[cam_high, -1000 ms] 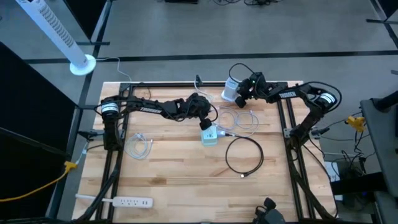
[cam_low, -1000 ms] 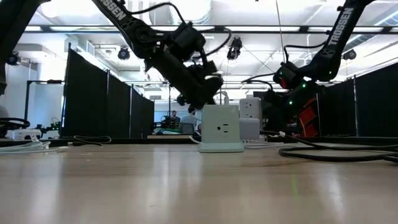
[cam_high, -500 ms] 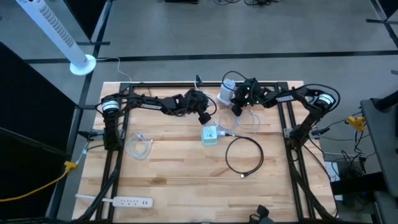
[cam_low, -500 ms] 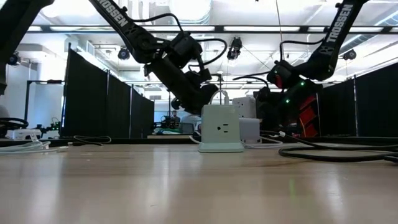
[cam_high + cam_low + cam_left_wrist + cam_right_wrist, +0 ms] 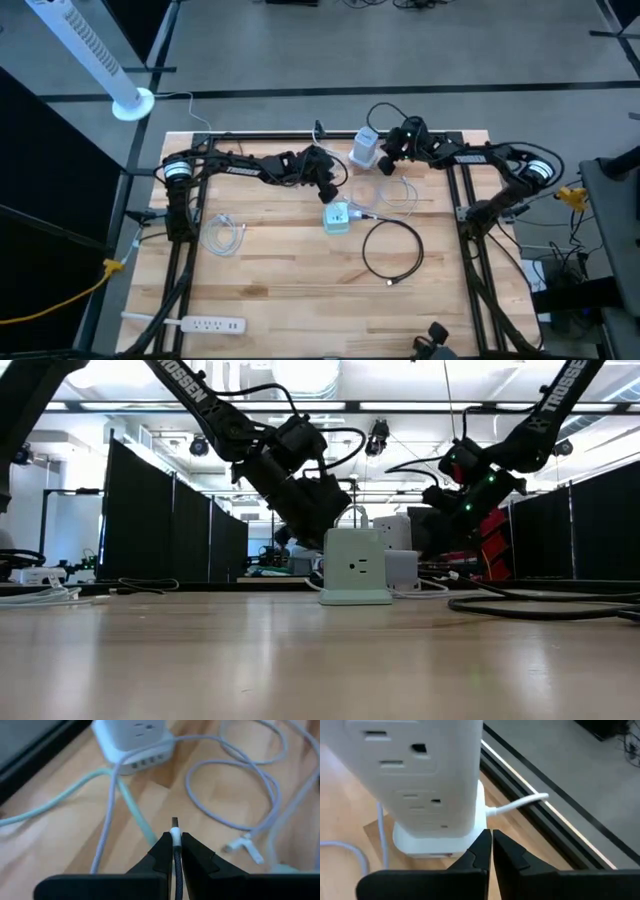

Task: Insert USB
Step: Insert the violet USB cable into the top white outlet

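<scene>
Wood worktop (image 5: 300, 290): pale planks with straight seams, matte, framed by dark rails along its left and right edges.
Power cube (image 5: 338, 217): pale green, boxy with rounded corners, smooth plastic; sits near the worktop's middle, toward the far edge. A row of small ports shows on the white tower strip's base in the left wrist view (image 5: 145, 761).
Left gripper (image 5: 174, 836): fingers clenched on the USB cable (image 5: 175, 870), a dark braided cord with a white collar and a short metal tip poking past the fingertips. It hangs above the wood, just short of the cube on its far-left side (image 5: 328, 190).
Right gripper (image 5: 488, 840): fingers pressed together, nothing between them; held close against the white tower strip (image 5: 366, 148) at the far edge, right of centre.
White tower strip: tall, glossy, rounded block on a wider foot; thin white cord leaves its base.
Loose cables: pale lavender loops (image 5: 385, 192) lie right of the cube; a black coil (image 5: 392, 250) lies nearer the front.
Open room: front half of the worktop is mostly bare; a white power strip (image 5: 205, 323) lies at the front-left corner.
</scene>
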You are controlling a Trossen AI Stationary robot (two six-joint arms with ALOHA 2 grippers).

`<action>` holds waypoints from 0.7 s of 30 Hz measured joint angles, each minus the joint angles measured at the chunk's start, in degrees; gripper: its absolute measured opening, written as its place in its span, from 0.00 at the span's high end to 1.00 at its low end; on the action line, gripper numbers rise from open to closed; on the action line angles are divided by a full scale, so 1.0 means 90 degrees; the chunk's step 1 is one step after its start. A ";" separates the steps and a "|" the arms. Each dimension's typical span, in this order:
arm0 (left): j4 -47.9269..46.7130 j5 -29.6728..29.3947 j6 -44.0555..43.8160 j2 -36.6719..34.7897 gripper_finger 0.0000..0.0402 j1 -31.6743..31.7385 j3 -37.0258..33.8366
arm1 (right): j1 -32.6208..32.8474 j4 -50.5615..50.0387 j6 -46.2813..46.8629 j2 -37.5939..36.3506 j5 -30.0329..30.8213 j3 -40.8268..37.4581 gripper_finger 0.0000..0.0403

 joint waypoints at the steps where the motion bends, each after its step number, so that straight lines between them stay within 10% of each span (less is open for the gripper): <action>1: 0.0031 -0.0050 -0.0056 0.0000 0.96 0.0061 0.0000 | -0.0009 0.0094 0.0002 0.0091 -0.0115 0.0000 1.00; 21: -0.0225 0.0512 0.0166 0.1348 0.96 0.0357 0.1625 | 0.0471 0.0860 0.0531 0.0935 -0.0468 0.0007 1.00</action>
